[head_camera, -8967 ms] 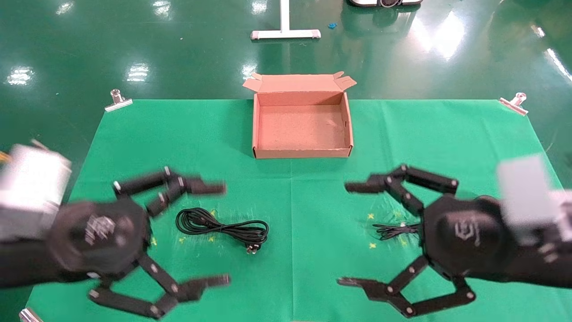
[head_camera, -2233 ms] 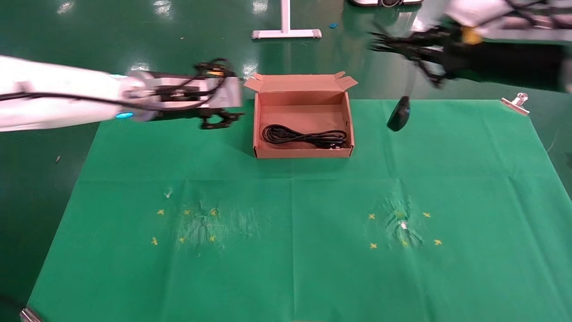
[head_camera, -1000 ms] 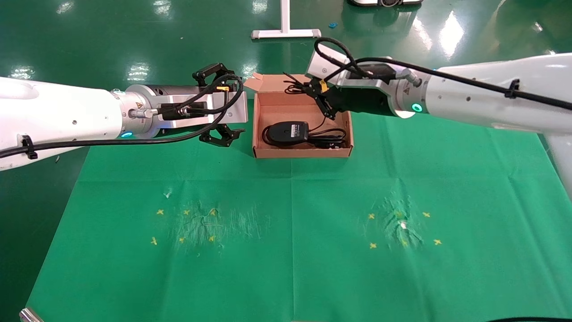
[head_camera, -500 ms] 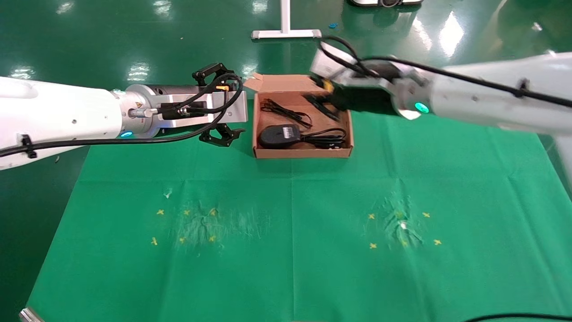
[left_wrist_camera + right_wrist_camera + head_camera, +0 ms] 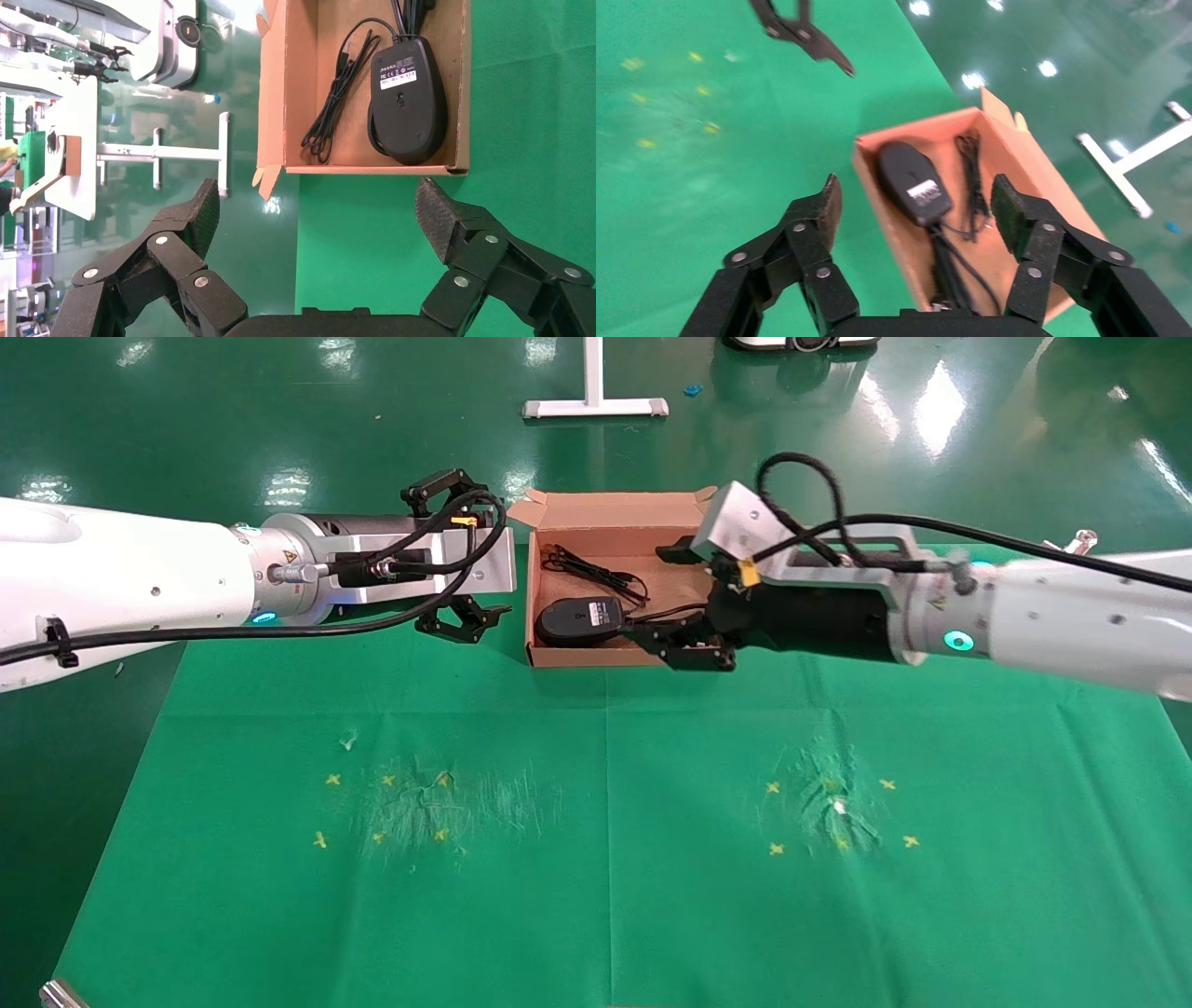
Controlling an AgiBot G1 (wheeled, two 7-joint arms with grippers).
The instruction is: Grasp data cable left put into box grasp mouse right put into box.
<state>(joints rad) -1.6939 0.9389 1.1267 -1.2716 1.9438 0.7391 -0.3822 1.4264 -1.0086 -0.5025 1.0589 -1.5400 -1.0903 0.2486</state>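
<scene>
The mouse [image 5: 579,619] and cable [image 5: 684,616] are both lying in the box [image 5: 615,514] at the desk's far edge. The right gripper [image 5: 684,647] is hovering there, jaws open and empty; the left gripper [image 5: 463,617], likewise open, is idling beside it. Placement looks finished; retreating comes next.

Glossy dark green floor [image 5: 279,402] with light reflections, a white stand base [image 5: 594,407] beyond the green-clothed table [image 5: 605,859].
</scene>
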